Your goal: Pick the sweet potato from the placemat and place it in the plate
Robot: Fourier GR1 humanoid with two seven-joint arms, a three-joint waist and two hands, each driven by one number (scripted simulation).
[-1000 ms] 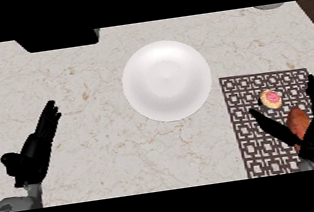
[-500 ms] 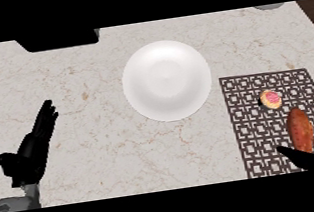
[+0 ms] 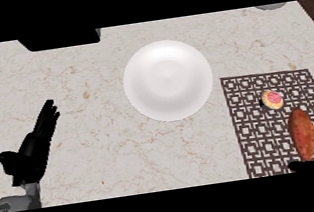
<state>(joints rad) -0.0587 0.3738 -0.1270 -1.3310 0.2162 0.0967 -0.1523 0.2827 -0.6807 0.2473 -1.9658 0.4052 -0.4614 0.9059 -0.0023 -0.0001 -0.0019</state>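
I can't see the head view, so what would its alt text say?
An orange sweet potato lies on a dark patterned placemat at the right of a marble counter, beside a small pink-topped pastry. An empty white plate sits mid-counter. The left hand rests open at lower left; only the right hand's dark edge shows below the potato.

Nothing readable showed up anywhere: no text, labels, brands or numbers. The placemat only carried a repeating geometric lattice pattern, and the plate and the counter were unmarked.
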